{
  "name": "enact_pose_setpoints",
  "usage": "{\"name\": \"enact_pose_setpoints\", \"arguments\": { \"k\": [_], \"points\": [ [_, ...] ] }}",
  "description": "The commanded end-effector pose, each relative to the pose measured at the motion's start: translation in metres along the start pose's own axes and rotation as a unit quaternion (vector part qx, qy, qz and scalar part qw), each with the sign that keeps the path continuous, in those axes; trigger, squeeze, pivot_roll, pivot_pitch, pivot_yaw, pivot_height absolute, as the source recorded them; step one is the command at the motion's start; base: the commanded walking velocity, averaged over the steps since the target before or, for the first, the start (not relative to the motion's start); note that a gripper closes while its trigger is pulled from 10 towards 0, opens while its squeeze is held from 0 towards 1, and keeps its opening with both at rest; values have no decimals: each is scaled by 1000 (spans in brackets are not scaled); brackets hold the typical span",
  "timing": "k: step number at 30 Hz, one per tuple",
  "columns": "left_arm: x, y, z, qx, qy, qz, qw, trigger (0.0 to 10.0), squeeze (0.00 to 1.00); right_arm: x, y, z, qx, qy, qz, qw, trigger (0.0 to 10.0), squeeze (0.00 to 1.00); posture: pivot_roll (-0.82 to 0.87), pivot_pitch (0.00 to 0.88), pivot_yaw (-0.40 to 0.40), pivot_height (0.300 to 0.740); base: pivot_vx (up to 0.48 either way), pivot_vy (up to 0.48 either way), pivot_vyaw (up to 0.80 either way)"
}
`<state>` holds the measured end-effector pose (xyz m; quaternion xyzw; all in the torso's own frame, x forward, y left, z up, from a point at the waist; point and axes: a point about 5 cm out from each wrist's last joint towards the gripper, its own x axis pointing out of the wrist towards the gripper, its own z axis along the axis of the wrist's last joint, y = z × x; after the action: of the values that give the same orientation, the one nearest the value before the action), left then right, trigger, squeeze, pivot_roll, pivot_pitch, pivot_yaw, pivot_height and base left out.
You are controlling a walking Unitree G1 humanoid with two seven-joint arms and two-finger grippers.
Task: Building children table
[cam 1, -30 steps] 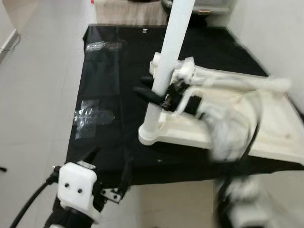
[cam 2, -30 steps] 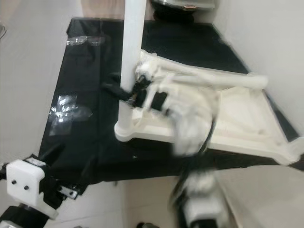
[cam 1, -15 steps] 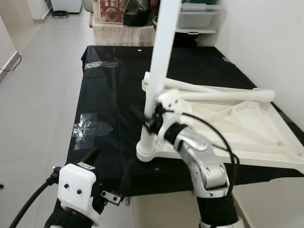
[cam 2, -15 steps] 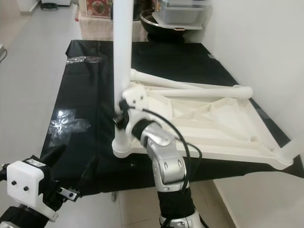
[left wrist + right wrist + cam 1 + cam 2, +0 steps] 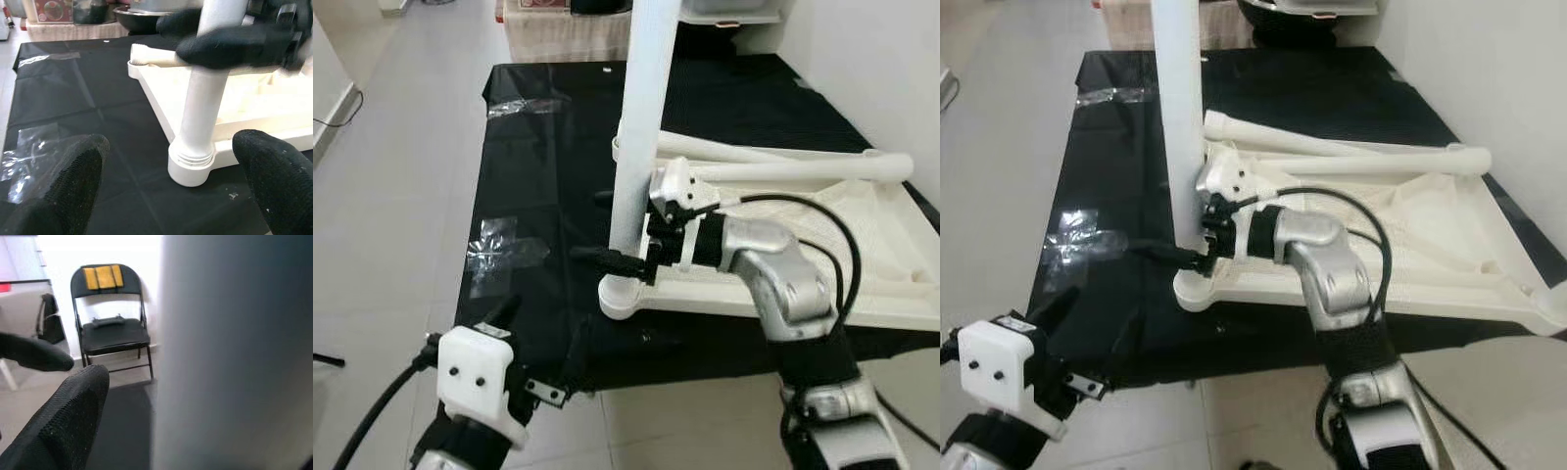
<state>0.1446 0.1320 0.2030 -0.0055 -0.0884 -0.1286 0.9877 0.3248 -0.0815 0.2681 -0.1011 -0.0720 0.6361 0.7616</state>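
The white table top (image 5: pixel 891 245) lies upside down on a black sheet (image 5: pixel 548 147). One white leg (image 5: pixel 641 117) stands upright in its near left corner socket (image 5: pixel 191 169). Two more legs (image 5: pixel 783 168) lie across the far part of the top. My right gripper (image 5: pixel 589 227) is open low on the upright leg, one black finger (image 5: pixel 607 259) in front of it and the other behind it. The leg looms close beside a finger (image 5: pixel 68 421) in the right wrist view. My left gripper (image 5: pixel 543 338) hangs open and holds nothing, just off the sheet's near edge, pointing at the leg's base.
Clear tape patches (image 5: pixel 504 250) stick to the sheet left of the table top. Tiled floor (image 5: pixel 382 196) runs along the left, a white wall (image 5: pixel 881 59) along the right. A low cloth-covered stand (image 5: pixel 568 29) sits beyond the sheet. A black folding chair (image 5: pixel 110 333) stands to the left.
The head camera has shifted. My right arm swung out to the right and its gripper moved further across the upright leg, fingers now reaching past it. The left arm stayed put.
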Motion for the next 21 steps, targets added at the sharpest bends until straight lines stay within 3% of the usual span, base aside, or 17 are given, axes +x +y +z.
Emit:
{"name": "enact_pose_setpoints", "arguments": {
  "k": [1,6,7,8,9,10,16,21],
  "points": [
    [-2,0,-1,-7,8,2,1000,10000,0,-4,-10,6,-1,-14,20,1000,10000,0,118,190,-67,740,0,0,0],
    [-3,0,0,-5,10,4,1000,10000,0,-6,-19,12,1,-16,40,999,10000,0,132,196,-67,740,0,0,0],
    [-3,1,0,-5,11,4,1000,10000,0,-7,-20,14,6,-20,50,999,8510,0,132,196,-67,740,0,0,0],
    [-3,1,0,-5,11,4,1000,10000,0,-7,-20,14,6,-20,50,999,8510,0,132,196,-67,740,0,0,0],
    [-3,1,0,-5,12,4,1000,10000,0,-8,-22,16,13,-25,60,998,3176,0,134,196,-67,740,0,0,0],
    [-3,0,0,-5,13,4,1000,10000,0,-10,-22,17,21,-29,75,997,0,0,136,195,-67,740,0,0,0],
    [-3,-1,-1,-6,14,1,1000,10000,0,-19,-22,13,36,-28,121,992,0,0,136,190,-69,740,0,0,0],
    [-3,-1,-1,-6,13,1,1000,10000,0,-21,-19,4,41,-25,122,991,0,0,130,188,-72,740,0,0,0]
  ]
}}
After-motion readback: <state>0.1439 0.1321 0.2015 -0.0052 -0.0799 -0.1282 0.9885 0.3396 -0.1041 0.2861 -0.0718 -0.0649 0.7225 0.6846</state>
